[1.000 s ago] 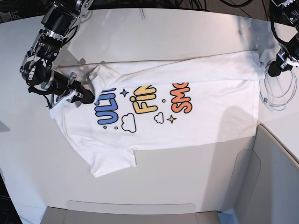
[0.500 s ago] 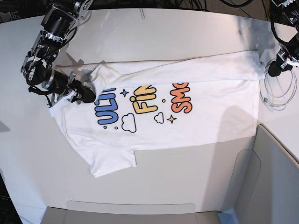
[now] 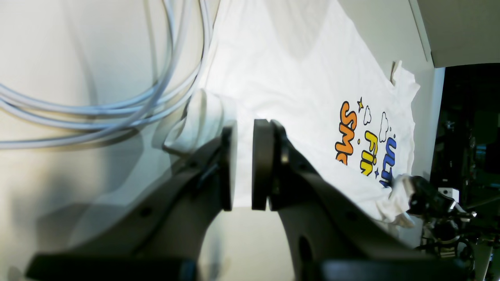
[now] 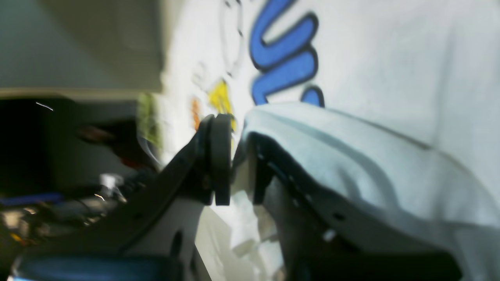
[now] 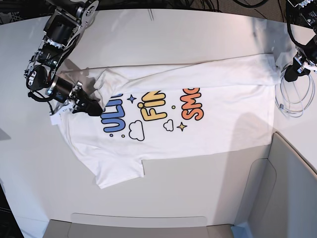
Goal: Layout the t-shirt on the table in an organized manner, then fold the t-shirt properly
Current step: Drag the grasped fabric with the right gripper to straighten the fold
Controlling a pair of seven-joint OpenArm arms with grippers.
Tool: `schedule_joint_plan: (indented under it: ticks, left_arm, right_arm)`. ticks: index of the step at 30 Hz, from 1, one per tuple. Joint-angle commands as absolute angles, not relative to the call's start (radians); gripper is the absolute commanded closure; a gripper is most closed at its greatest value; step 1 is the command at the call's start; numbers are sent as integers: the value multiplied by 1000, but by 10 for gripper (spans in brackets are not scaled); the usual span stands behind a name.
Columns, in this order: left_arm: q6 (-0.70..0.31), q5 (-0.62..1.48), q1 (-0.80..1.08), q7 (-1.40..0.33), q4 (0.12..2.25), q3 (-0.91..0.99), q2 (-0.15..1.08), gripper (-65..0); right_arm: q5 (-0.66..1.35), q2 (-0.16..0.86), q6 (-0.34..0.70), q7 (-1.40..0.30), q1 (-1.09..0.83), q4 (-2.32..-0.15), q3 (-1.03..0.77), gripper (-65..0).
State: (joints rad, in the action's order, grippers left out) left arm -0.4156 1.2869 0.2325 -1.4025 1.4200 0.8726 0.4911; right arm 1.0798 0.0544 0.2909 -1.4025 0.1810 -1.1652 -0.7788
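right pincer newly parted over t-shirt

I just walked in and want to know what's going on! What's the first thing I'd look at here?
The white t-shirt with its bright cartoon letters, spread across the middle of the big white table. At its neck end the right pincer is at the cloth, with a fold draped over one finger in the wrist view. At the hem corner, the left pincer sits beside a coiled white cable.
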Motion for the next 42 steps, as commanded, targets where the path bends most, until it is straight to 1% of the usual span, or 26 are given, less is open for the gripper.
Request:
schedule_joint_plan:
  ticks: [1,4,10,13,15,18,23,28,32,34,37,39,42]
  left_arm:
    - [-409,1320,231,-1396,1432,883,516,-86]
    - [-409,1320,231,-1396,1432,883,516,-86]
    - [-409,1320,231,-1396,1432,883,516,-86]
    - [-409,1320,232,-1396,1432,883,516,-86]
    - [-409,1320,240,-1396,1432,883,516,-86]
    - [-409,1322,246,-1396,1432,883,516,-86]
    - [-409,1322,248,-1396,1432,883,516,-86]
    - [-409,1320,248,-1396,1432,883,518,-86]
    - [-409,1322,251,-1396,1434,885,518,-86]
    - [-409,1322,251,-1396,1434,885,516,-86]
    - [-409,1322,251,-1396,1434,885,516,-86]
    - [-409,1323,251,-1396,1435,885,516,-86]
    - [-409,1323,251,-1396,1435,885,515,-86]
  right_arm:
    - [1047,76,289,-1396,200,-1135,-800,-90]
    - [1052,96,289,-1396,222,-1058,-842,-90]
    - [1115,101,285,-1396,219,-1069,-843,-90]
    - [1122,128,285,-1396,216,-1093,-826,-89]
    - [1122,147,285,-1396,202,-1132,-796,-88]
    - [1116,156,280,-1396,186,-1251,-750,-88]
    - [1109,157,200,-1396,174,-1432,-723,-88]
    - [986,156,186,-1396,177,-1592,-664,-88]
    - [794,156,185,-1396,177,-1735,-553,-88]
    - [667,156,183,-1391,177,-1801,-499,-88]
    - [522,148,183,-1385,182,-1885,-466,-88]
    - [521,147,191,-1385,179,-1914,-467,-88]
    - [598,156,193,-1391,127,-1966,-469,-88]
